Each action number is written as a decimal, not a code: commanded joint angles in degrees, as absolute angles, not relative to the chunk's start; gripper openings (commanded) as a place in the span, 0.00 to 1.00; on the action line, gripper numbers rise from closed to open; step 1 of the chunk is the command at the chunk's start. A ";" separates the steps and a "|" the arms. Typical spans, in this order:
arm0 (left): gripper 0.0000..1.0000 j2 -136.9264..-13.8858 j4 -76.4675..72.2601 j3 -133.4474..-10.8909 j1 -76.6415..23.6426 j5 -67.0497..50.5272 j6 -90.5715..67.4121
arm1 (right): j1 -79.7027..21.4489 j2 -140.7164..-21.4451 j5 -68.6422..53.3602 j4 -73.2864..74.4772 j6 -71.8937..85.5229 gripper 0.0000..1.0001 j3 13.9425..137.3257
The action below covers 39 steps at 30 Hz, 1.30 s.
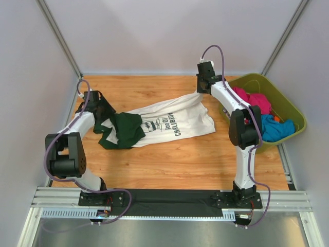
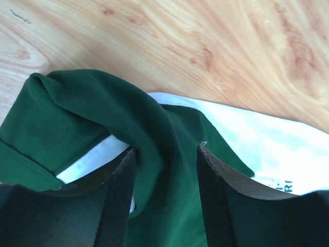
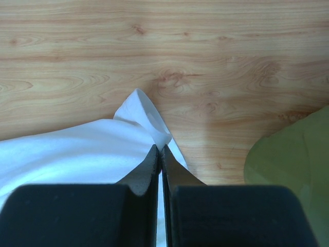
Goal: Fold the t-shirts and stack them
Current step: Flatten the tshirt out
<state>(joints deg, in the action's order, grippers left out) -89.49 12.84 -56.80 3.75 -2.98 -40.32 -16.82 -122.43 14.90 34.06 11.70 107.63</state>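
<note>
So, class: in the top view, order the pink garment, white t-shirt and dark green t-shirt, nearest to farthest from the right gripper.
1. white t-shirt, pinched in the right gripper.
2. pink garment, in the bin.
3. dark green t-shirt, far left.

Stretched left to right across centre: white t-shirt (image 1: 177,121), black print, crumpled, dark green fabric (image 1: 126,129) bunched at left end. Heaped far right: pink shirt (image 1: 255,100), blue shirt (image 1: 276,128).

left pincer (image 2: 165,150) parted, right pincer (image 3: 161,149) — clamped
</note>
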 commanded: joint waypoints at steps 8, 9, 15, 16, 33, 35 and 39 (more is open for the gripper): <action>0.60 -89.56 10.82 -58.63 4.48 -0.09 -38.76 | -16.61 -120.32 17.32 34.63 11.07 0.00 108.19; 0.59 -89.39 9.07 -57.75 4.48 -0.09 -39.11 | -16.61 -120.41 16.71 34.54 11.68 0.00 108.02; 0.42 -88.33 5.11 -53.27 4.48 -0.44 -39.73 | -16.70 -120.15 16.52 34.89 11.78 0.00 108.02; 0.41 -87.37 4.58 -52.04 4.48 -0.53 -39.99 | -16.53 -120.23 16.35 34.89 11.78 0.00 108.02; 0.45 -79.80 2.73 -45.70 4.57 -1.14 -41.04 | -16.61 -120.59 15.82 35.51 12.30 0.00 108.10; 0.43 -80.07 3.16 -45.70 4.66 -0.70 -41.04 | -16.61 -120.50 15.91 35.59 12.22 0.00 108.11; 0.41 -80.16 3.43 -45.09 5.80 -0.09 -41.39 | -16.61 -120.50 16.35 35.69 11.60 0.00 108.19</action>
